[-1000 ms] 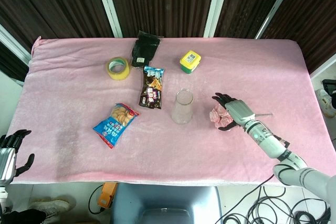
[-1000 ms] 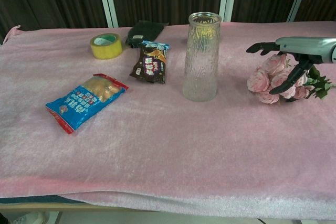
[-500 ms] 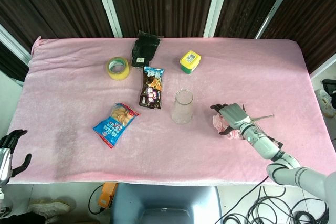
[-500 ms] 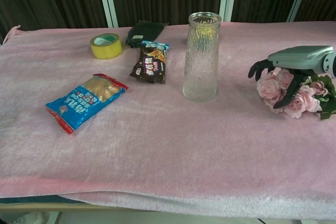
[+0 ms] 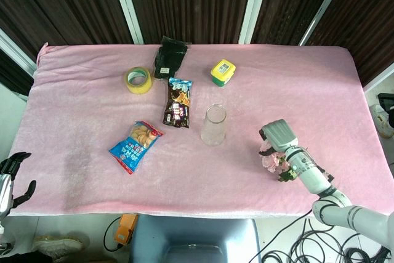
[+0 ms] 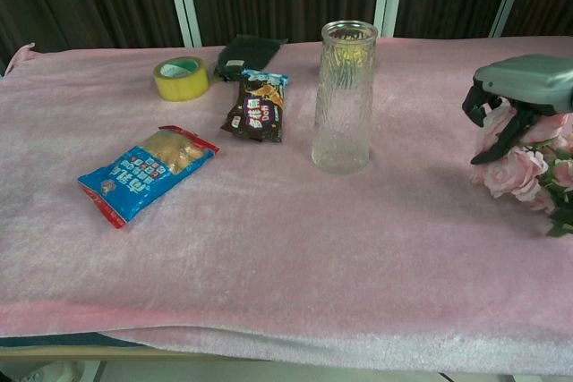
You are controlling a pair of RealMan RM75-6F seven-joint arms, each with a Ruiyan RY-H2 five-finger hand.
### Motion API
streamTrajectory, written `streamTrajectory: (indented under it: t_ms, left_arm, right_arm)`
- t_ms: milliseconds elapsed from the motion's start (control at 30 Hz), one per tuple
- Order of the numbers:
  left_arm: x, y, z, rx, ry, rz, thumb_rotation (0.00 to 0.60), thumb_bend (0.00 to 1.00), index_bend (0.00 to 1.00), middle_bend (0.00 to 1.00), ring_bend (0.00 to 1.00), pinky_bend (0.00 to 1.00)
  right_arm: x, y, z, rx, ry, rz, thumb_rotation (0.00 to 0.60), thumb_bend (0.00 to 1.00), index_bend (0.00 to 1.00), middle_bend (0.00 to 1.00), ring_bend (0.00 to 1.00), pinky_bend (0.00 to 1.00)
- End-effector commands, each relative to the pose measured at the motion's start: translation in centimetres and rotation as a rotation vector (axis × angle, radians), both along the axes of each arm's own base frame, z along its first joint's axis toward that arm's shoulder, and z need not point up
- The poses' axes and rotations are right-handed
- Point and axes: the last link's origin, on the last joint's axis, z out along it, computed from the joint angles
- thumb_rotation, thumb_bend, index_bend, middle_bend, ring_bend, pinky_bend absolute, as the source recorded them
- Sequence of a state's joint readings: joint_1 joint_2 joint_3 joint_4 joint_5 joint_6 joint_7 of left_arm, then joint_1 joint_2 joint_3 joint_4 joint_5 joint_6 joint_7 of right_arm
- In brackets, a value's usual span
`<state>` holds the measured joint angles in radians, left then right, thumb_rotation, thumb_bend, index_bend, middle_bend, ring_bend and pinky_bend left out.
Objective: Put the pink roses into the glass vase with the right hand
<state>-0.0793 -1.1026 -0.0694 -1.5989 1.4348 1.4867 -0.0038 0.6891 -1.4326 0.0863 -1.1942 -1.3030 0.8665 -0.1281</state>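
The right robot hand (image 6: 517,96) is gripping the bunch of pink roses (image 6: 524,163), fingers curling over the blooms, near the bench's (image 5: 92,121) front right, apart from the tall clear glass vase (image 6: 344,96) standing upright mid-bench.

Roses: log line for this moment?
right robot hand: grips roses | vase: upright, empty | left robot hand: idle, off table

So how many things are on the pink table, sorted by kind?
Snack packs: 2, blue pack, dark pack
Tape: 1
Black pouch: 1
Yellow-green box: 1
Vase: 1
Roses: 1 bunch, in the right hand
Total: 7
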Motion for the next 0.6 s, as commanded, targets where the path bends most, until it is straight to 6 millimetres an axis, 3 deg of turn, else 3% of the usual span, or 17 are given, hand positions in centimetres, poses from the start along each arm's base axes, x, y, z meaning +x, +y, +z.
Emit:
streamTrajectory:
  t_ms: [33, 333, 433, 600]
  left_arm:
    - [0.1, 0.0, 0.0, -0.001, -0.001, -0.004, 0.6, 0.35, 0.22, 0.2, 0.23, 0.44]
    - [0.2, -0.2, 0.1, 0.001, -0.007, -0.013, 0.6, 0.35, 0.22, 0.2, 0.23, 0.44]
    - [0.2, -0.2, 0.1, 0.001, -0.01, -0.015, 0.6, 0.35, 0.22, 0.2, 0.23, 0.44]
    - [0.2, -0.3, 0.1, 0.0, -0.013, -0.019, 0.6, 0.35, 0.22, 0.2, 0.23, 0.44]
  right_arm:
    - [-0.3, 0.2, 2.4, -0.121, -0.065, -0.017, 0.6, 0.14, 0.91, 0.76, 0.76, 1.0]
    - [0.3, 0.6, 10.8, -0.4, -0.223, -0.022, 0.6, 0.14, 0.91, 0.76, 0.76, 1.0]
    - [1.2, 1.5, 16.0, -0.557, -0.288, -0.011, 0.6, 0.14, 0.91, 0.76, 0.76, 1.0]
    - [2.7, 2.0, 21.5, -0.687, -0.345, -0.007, 0.6, 0.14, 0.91, 0.76, 0.76, 1.0]
